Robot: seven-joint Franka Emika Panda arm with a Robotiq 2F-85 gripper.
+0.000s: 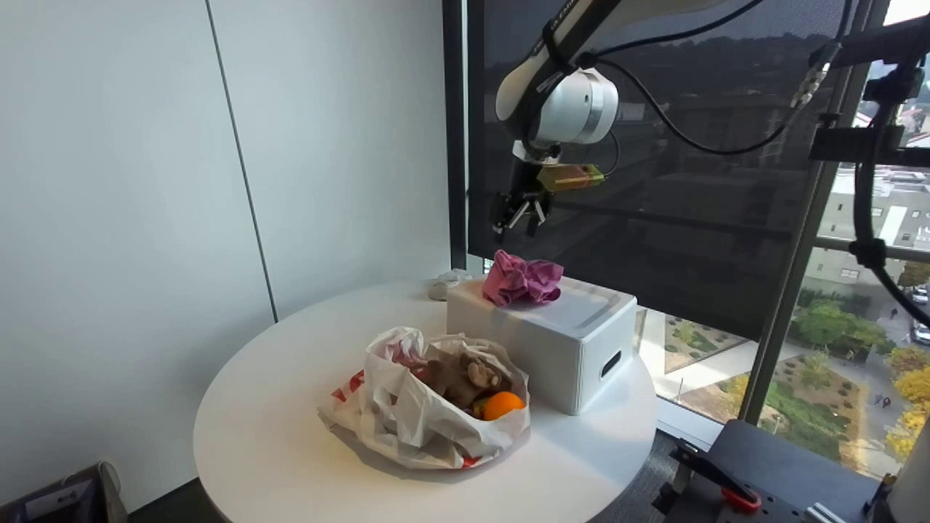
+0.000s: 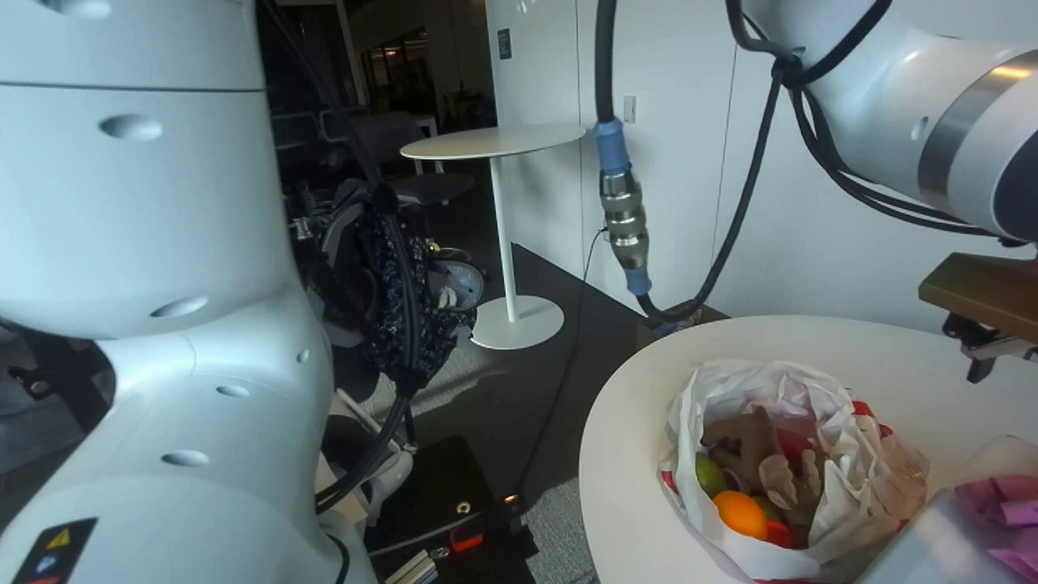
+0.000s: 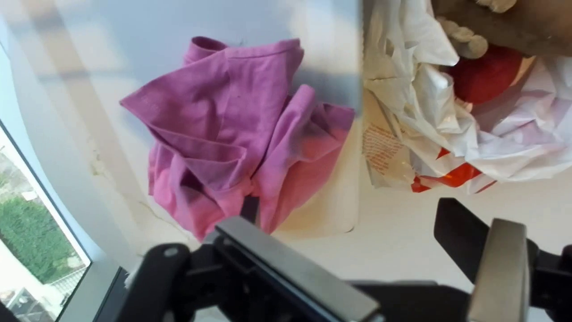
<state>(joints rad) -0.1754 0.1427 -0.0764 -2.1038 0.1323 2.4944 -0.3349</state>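
Note:
My gripper (image 1: 516, 234) hangs above a white box, jaws apart, in an exterior view. Just below its fingertips lies a crumpled pink-purple cloth (image 1: 523, 282), resting on the box lid with a small gap between. The wrist view shows the gripper (image 3: 353, 220) with nothing held; its left finger overlaps the near edge of the cloth (image 3: 232, 103) in the picture. Only part of the gripper shows at the right edge of an exterior view. Beside the box, an open white plastic bag (image 1: 414, 425) holds a brown plush toy (image 2: 750, 442), an orange (image 2: 739, 515) and other red and green items.
The white box (image 1: 516, 345) and the bag stand on a round white table (image 1: 269, 414). A small pale object (image 1: 440, 289) lies behind the box. Windows with a dark shade (image 1: 654, 181) rise beyond the table. A cable (image 2: 730, 235) loops from the arm.

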